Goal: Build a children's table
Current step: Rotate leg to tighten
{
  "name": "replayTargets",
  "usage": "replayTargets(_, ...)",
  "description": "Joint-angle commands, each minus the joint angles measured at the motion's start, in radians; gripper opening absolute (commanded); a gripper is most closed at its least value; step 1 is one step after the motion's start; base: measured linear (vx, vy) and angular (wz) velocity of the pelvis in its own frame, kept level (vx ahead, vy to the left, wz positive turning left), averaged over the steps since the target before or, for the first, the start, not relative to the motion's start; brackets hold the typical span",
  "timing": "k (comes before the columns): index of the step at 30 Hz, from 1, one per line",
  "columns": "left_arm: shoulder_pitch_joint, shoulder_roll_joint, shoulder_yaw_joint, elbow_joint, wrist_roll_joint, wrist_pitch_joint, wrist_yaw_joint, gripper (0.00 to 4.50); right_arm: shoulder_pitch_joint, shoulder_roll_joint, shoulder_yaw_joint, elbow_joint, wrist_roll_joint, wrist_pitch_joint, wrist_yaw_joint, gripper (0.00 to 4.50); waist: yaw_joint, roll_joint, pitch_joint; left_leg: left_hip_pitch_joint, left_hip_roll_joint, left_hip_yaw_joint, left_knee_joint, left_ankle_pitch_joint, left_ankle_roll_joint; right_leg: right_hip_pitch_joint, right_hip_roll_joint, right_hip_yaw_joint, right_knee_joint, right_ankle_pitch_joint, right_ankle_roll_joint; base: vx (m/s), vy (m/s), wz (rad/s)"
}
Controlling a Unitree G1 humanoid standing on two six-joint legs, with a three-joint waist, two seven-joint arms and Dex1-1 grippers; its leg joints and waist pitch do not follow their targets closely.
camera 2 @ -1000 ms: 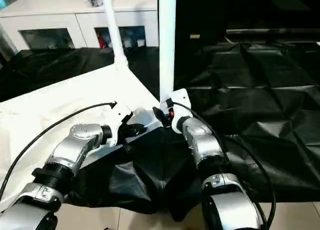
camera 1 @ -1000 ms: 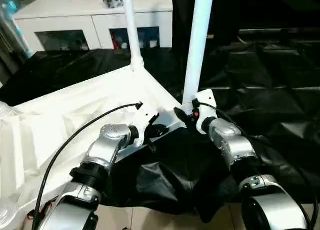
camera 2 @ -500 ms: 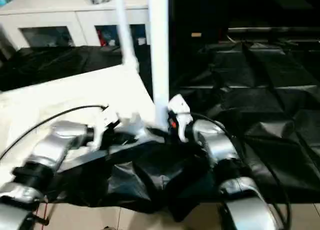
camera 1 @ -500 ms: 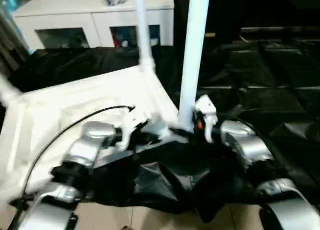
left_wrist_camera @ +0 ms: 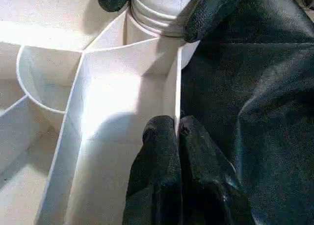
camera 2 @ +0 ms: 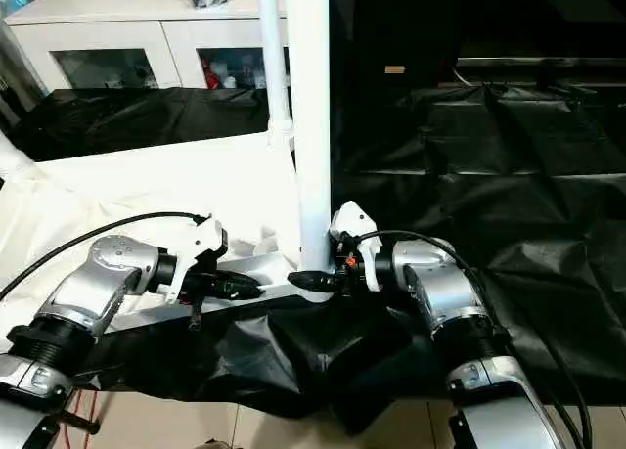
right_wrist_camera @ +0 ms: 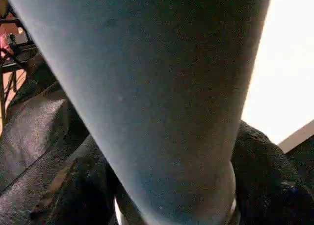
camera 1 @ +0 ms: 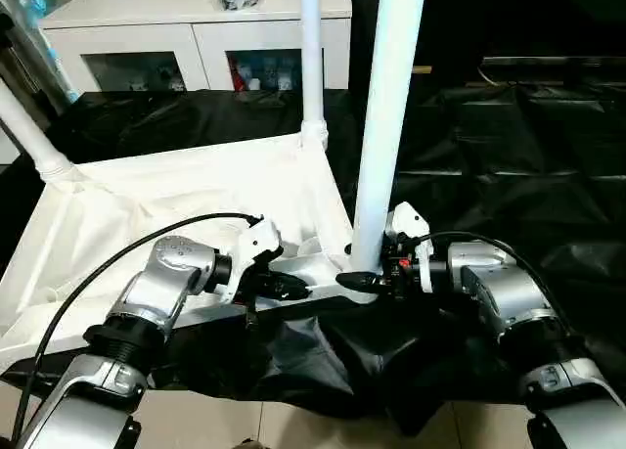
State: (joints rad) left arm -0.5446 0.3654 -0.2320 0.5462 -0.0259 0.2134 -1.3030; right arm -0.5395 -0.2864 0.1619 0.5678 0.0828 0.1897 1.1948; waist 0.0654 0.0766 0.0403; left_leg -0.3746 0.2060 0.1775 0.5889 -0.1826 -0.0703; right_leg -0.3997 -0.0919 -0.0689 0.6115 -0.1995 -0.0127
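- Top [camera 1: 186, 190] lies underside-up on the black-draped bench [camera 1: 509, 165], its near edge overhanging the bench's front edge.
- Three legs seen standing in corner sockets: near leg [camera 1: 383, 126] at the near right corner, far leg [camera 1: 311, 58] at the far right corner, third leg [camera 1: 29, 136] at the far left corner. Fourth corner: can't tell.
- Left gripper [camera 1: 293, 288]: fingers [left_wrist_camera: 162, 151] closed on the top's thin edge wall, one pad each side. Reads as steadying the top.
- Right gripper [camera 1: 364, 281]: fingers [left_wrist_camera: 211, 12] wrapped around the base of the near leg, right at its socket. Right wrist view is too close on the leg to add much.
- Step in hand, my read: seating the near leg in its socket, left arm bracing the top against the push.
- A ridged collar at the leg foot is visible above the socket rim in the left wrist view, so it may not be fully home. Can't confirm depth.
- Next move calls for: press or twist the leg straight down along the socket axis, keep it upright, hold the top clamped so it doesn't slide off the overhang.
- Then release the leg, check the fourth corner.
- Cabinet [camera 1: 196, 38] behind the bench, not involved.
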Motion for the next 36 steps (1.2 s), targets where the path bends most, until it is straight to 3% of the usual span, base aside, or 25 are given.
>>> replayTargets(1, -0.020, -0.063, 0.002, -0.024, -0.036, 0.002, 0.060, 0.00, 0.032, 0.079, 0.085, -0.038, 0.028, 0.013, 0.039, 2.73, -0.002, -0.013, -0.062, 0.010, 0.020, 0.000, -0.063, -0.160, 0.077, 0.053, -0.044, 0.035, -0.066, -0.100, -0.248, 0.000, 0.000, 0.00)
replayTargets(5, -0.045, -0.106, 0.037, 0.021, -0.012, 0.015, 0.210, 0.00, 0.004, 0.150, 0.040, 0.055, -0.018, 0.007, -0.174, 2.68, -0.006, -0.015, -0.056, 0.012, 0.019, -0.001, -0.068, -0.206, 0.051, 0.050, -0.046, 0.036, -0.076, -0.189, -0.231, 0.000, 0.000, 0.00)
replayTargets(7, -0.065, -0.154, 0.066, 0.051, 0.003, 0.037, 0.339, 0.00, -0.047, 0.220, -0.029, 0.180, -0.039, -0.007, -0.418, 2.67, -0.018, -0.018, -0.045, 0.021, 0.015, -0.004, -0.076, -0.286, 0.008, 0.043, -0.050, 0.036, -0.093, -0.353, -0.195, 0.000, 0.000, 0.00)
replayTargets(9, -0.075, -0.188, 0.080, 0.059, 0.010, 0.053, 0.411, 0.00, -0.075, 0.258, -0.066, 0.237, -0.041, 0.000, -0.544, 2.67, -0.029, -0.016, -0.047, 0.021, 0.015, -0.010, -0.080, -0.304, -0.012, 0.044, -0.051, 0.036, -0.094, -0.402, -0.171, 0.000, 0.000, 0.00)
replayTargets(12, -0.080, -0.230, 0.087, 0.055, 0.017, 0.065, 0.472, 0.00, -0.103, 0.296, -0.098, 0.286, -0.043, 0.011, -0.666, 2.67, -0.036, -0.014, -0.052, 0.016, 0.014, -0.009, -0.078, -0.271, 0.002, 0.045, -0.047, 0.038, -0.089, -0.306, -0.182, 0.000, 0.000, 0.00)
replayTargets(15, -0.080, -0.274, 0.075, 0.043, 0.023, 0.063, 0.510, 0.00, -0.128, 0.322, -0.082, 0.328, -0.086, -0.035, -0.726, 2.67, -0.036, -0.016, -0.058, 0.013, 0.013, -0.005, -0.071, -0.225, 0.021, 0.047, -0.047, 0.038, -0.084, -0.218, -0.203, 0.000, 0.000, 0.00)
replayTargets(16, -0.079, -0.280, 0.067, 0.041, 0.024, 0.059, 0.501, 0.00, -0.133, 0.325, -0.084, 0.335, -0.087, -0.050, -0.716, 2.67, -0.032, -0.018, -0.061, 0.010, 0.010, -0.003, -0.067, -0.189, 0.045, 0.052, -0.047, 0.038, -0.080, -0.170, -0.211, 0.000, 0.000, 0.00)
replayTargets(17, -0.079, -0.282, 0.064, 0.041, 0.025, 0.055, 0.494, 0.00, -0.134, 0.325, -0.090, 0.338, -0.083, -0.055, -0.706, 3.23, -0.030, -0.018, -0.061, 0.009, 0.010, -0.001, -0.066, -0.174, 0.060, 0.052, -0.046, 0.037, -0.079, -0.147, -0.218, 0.000, 0.000, 0.00)
replayTargets(18, -0.080, -0.282, 0.060, 0.041, 0.027, 0.052, 0.491, 0.00, -0.139, 0.323, -0.098, 0.340, -0.072, -0.057, -0.683, 3.37, -0.029, -0.017, -0.061, 0.008, 0.010, -0.002, -0.066, -0.163, 0.068, 0.054, -0.045, 0.036, -0.076, -0.133, -0.224, 0.000, 0.000, 0.00)
replayTargets(19, -0.079, -0.277, 0.056, 0.040, 0.027, 0.044, 0.478, 0.00, -0.141, 0.318, -0.102, 0.336, -0.065, -0.058, -0.659, 3.37, -0.029, -0.017, -0.061, 0.008, 0.010, -0.002, -0.066, -0.163, 0.068, 0.054, -0.045, 0.036, -0.076, -0.133, -0.224, 0.000, 0.000, 0.00)
replayTargets(20, -0.078, -0.262, 0.048, 0.037, 0.027, 0.031, 0.454, 0.00, -0.144, 0.302, -0.098, 0.323, -0.061, -0.067, -0.622, 3.37, -0.030, -0.007, -0.060, 0.007, 0.011, -0.002, -0.066, -0.177, 0.070, 0.055, -0.044, 0.033, -0.078, -0.133, -0.228, 0.000, 0.000, 0.00)
replayTargets(23, -0.075, -0.247, 0.041, 0.034, 0.027, 0.018, 0.427, 0.00, -0.142, 0.285, -0.086, 0.310, -0.066, -0.080, -0.593, 3.79, -0.031, -0.007, -0.060, 0.009, 0.013, -0.004, -0.069, -0.204, 0.064, 0.055, -0.044, 0.032, -0.078, -0.153, -0.228, 0.000, 0.000, 0.00)
replayTargets(25, -0.069, -0.226, 0.032, 0.027, 0.022, 0.008, 0.382, 0.00, -0.136, 0.254, -0.060, 0.289, -0.072, -0.096, -0.531, 3.85, -0.029, -0.006, -0.062, 0.008, 0.014, -0.003, -0.067, -0.203, 0.065, 0.056, -0.044, 0.032, -0.076, -0.129, -0.236, 0.000, 0.000, 0.00)
replayTargets(26, -0.061, -0.205, 0.022, 0.014, 0.016, 0.003, 0.331, 0.00, -0.121, 0.222, -0.030, 0.260, -0.074, -0.120, -0.447, 3.85, -0.027, -0.001, -0.065, 0.007, 0.014, -0.004, -0.065, -0.183, 0.070, 0.058, -0.044, 0.032, -0.071, -0.092, -0.242, 0.000, 0.000, 0.00)
replayTargets(30, -0.047, -0.156, 0.004, -0.007, 0.000, -0.012, 0.216, 0.00, -0.067, 0.144, 0.021, 0.143, -0.037, -0.120, -0.231, 3.85, -0.021, -0.005, -0.067, 0.002, 0.014, -0.001, -0.056, -0.131, 0.113, 0.062, -0.041, 0.029, -0.061, 0.021, -0.269, 0.000, 0.000, 0.00)
replayTargets(33, -0.042, -0.134, -0.004, -0.010, -0.009, -0.015, 0.160, 0.00, -0.042, 0.106, 0.039, 0.093, -0.020, -0.109, -0.135, 3.85, -0.016, -0.007, -0.066, 0.004, 0.017, 0.000, -0.057, -0.151, 0.126, 0.060, -0.042, 0.030, -0.062, 0.002, -0.272, 0.000, 0.000, 0.00)
replayTargets(36, -0.043, -0.109, -0.011, -0.005, -0.009, -0.027, 0.119, 0.00, -0.010, 0.062, 0.066, 0.036, 0.005, -0.077, -0.032, 3.85, -0.010, -0.008, -0.059, 0.010, 0.020, 0.000, -0.063, -0.202, 0.101, 0.056, -0.043, 0.032, -0.071, -0.103, -0.261, 0.000, 0.000, 0.00)
